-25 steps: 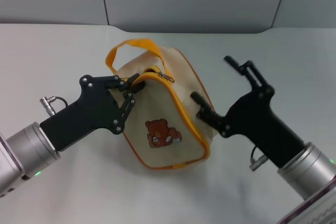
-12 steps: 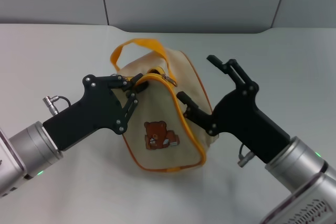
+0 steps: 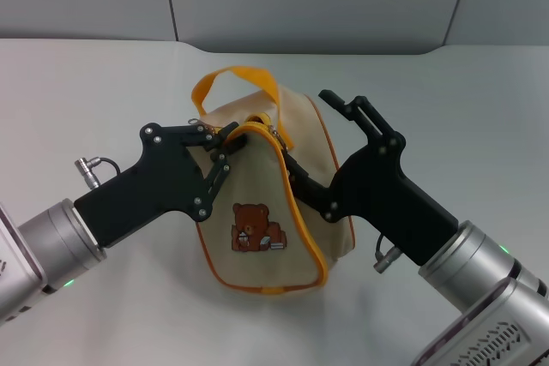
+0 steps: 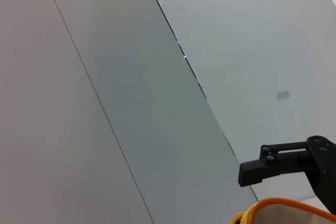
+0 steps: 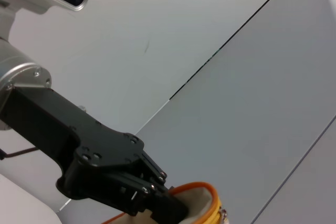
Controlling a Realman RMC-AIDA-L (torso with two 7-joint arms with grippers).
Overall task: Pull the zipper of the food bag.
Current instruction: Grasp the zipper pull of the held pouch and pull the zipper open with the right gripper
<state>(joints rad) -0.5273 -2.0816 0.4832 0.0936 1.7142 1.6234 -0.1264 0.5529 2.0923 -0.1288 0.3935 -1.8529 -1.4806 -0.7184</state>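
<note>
A beige food bag [image 3: 257,212] with a bear patch stands near the middle of a white desk [image 3: 86,83], pinned between two black robot arms. The left gripper [image 3: 225,141] has its jaws closed on the bag's upper edge beside the orange-yellow zipper [image 3: 257,126], steadying the corner. Over the last second the right gripper [image 3: 300,139] has edged in a little from the side and now straddles the bag's top: jaws spread wide, one finger lying along the zipper line just below the silvery pull tab, the other raised clear above the fabric. The bag itself has been nudged and turned slightly toward the left arm, its orange handle [image 3: 236,79] still arching behind. The zipper looks largely closed, so the pull has likely not begun; the right arm appears to be lining up on the tab, which it must pinch next.
</note>
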